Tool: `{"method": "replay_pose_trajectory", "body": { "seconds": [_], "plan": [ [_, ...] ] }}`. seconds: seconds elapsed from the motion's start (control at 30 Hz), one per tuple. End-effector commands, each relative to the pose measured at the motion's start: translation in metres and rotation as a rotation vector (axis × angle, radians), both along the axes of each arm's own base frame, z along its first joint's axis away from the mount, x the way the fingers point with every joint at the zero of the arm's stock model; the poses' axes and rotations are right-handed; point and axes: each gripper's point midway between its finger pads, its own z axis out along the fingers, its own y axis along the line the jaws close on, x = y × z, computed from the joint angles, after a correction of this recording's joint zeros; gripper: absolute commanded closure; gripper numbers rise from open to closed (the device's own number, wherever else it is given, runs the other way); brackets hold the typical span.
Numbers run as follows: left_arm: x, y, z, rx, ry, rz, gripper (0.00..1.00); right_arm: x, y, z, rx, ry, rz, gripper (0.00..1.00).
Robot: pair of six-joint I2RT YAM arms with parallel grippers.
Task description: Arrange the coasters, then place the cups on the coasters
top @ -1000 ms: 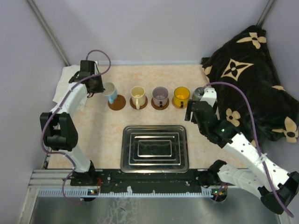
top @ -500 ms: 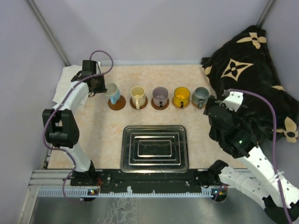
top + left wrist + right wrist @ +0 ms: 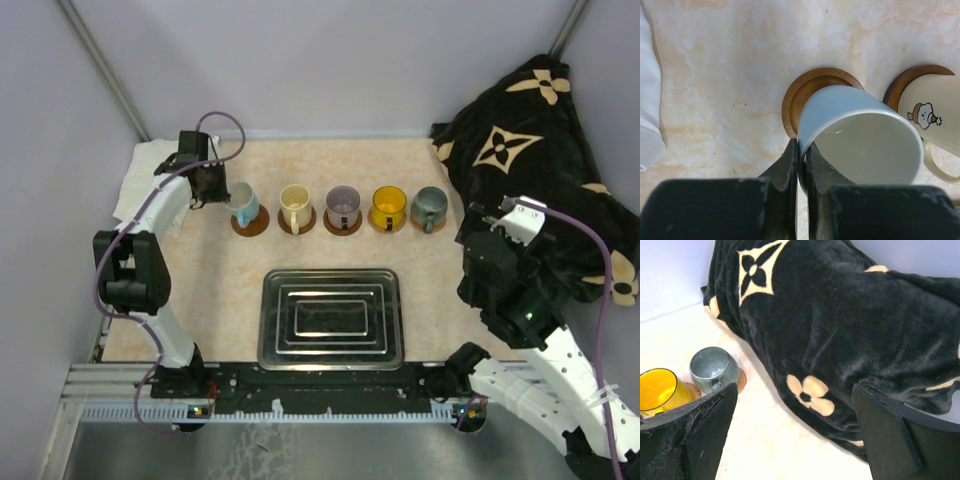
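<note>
The five cups (image 3: 342,207) stand in a tight row across the far part of the surface (image 3: 220,290) with only narrow slots between neighbours, while a bare strip runs in front of them up to the steel tray (image 3: 331,275), which fills the near middle. On the right the black blanket (image 3: 530,150) bulges in just beside the grey-green cup (image 3: 430,206), and the right gripper (image 3: 792,430) hangs wide open beside it. At the left end the left gripper (image 3: 801,155), pinched on the tilted blue-and-white cup (image 3: 241,203), blocks that side, with a white cloth (image 3: 140,180) at the edge behind it.
</note>
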Motion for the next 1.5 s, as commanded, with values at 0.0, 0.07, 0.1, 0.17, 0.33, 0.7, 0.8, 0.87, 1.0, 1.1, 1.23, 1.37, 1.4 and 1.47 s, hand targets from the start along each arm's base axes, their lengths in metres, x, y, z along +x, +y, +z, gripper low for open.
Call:
{"method": "replay_pose_trajectory", "body": {
  "seconds": [0.0, 0.07, 0.1, 0.17, 0.33, 0.7, 0.8, 0.87, 1.0, 1.1, 1.23, 1.37, 1.4, 1.47],
  "plan": [
    [0.006, -0.004, 0.006, -0.006, -0.025, -0.028, 1.0, -0.004, -0.009, 0.023, 0.046, -0.083, -0.051, 0.02],
    [0.005, -0.004, 0.003, -0.002, -0.015, -0.028, 1.0, -0.003, -0.008, 0.021, 0.042, -0.076, -0.05, 0.02],
    [0.004, -0.004, 0.002, -0.001, -0.009, -0.031, 1.0, -0.002, -0.007, 0.02, 0.041, -0.072, -0.047, 0.02],
    [0.003, -0.004, 0.0, 0.002, 0.001, -0.032, 1.0, -0.001, -0.005, 0.019, 0.043, -0.069, -0.044, 0.01],
    [-0.002, -0.003, -0.009, 0.01, 0.04, -0.028, 1.0, 0.003, -0.001, 0.015, 0.05, -0.065, -0.029, 0.01],
    [0.008, -0.008, -0.011, 0.026, 0.052, -0.038, 1.0, 0.008, 0.007, 0.004, 0.064, -0.04, 0.006, 0.01],
    [0.009, -0.008, -0.012, 0.03, 0.056, -0.033, 0.93, 0.009, 0.009, 0.002, 0.065, -0.032, 0.016, 0.01],
    [0.009, -0.008, -0.012, 0.03, 0.06, -0.032, 0.88, 0.009, 0.01, 0.0, 0.064, -0.027, 0.018, 0.01],
    [0.01, -0.007, -0.011, 0.037, 0.065, -0.023, 0.82, 0.01, 0.011, 0.0, 0.068, -0.029, 0.022, 0.01],
    [0.009, -0.007, -0.009, 0.039, 0.064, -0.023, 0.73, 0.011, 0.012, 0.0, 0.071, -0.027, 0.029, 0.01],
    [0.01, -0.006, -0.005, 0.042, 0.054, -0.017, 0.66, 0.012, 0.015, -0.002, 0.074, -0.023, 0.037, 0.01],
    [0.012, -0.005, 0.0, 0.045, 0.041, -0.01, 0.6, 0.013, 0.015, -0.005, 0.073, -0.017, 0.034, 0.01],
    [0.013, -0.004, 0.002, 0.045, 0.034, -0.006, 0.54, 0.013, 0.015, -0.006, 0.072, -0.014, 0.032, 0.01],
    [0.014, -0.003, 0.007, 0.048, 0.019, 0.002, 0.39, 0.014, 0.019, -0.008, 0.077, -0.006, 0.054, 0.01]
  ]
}}
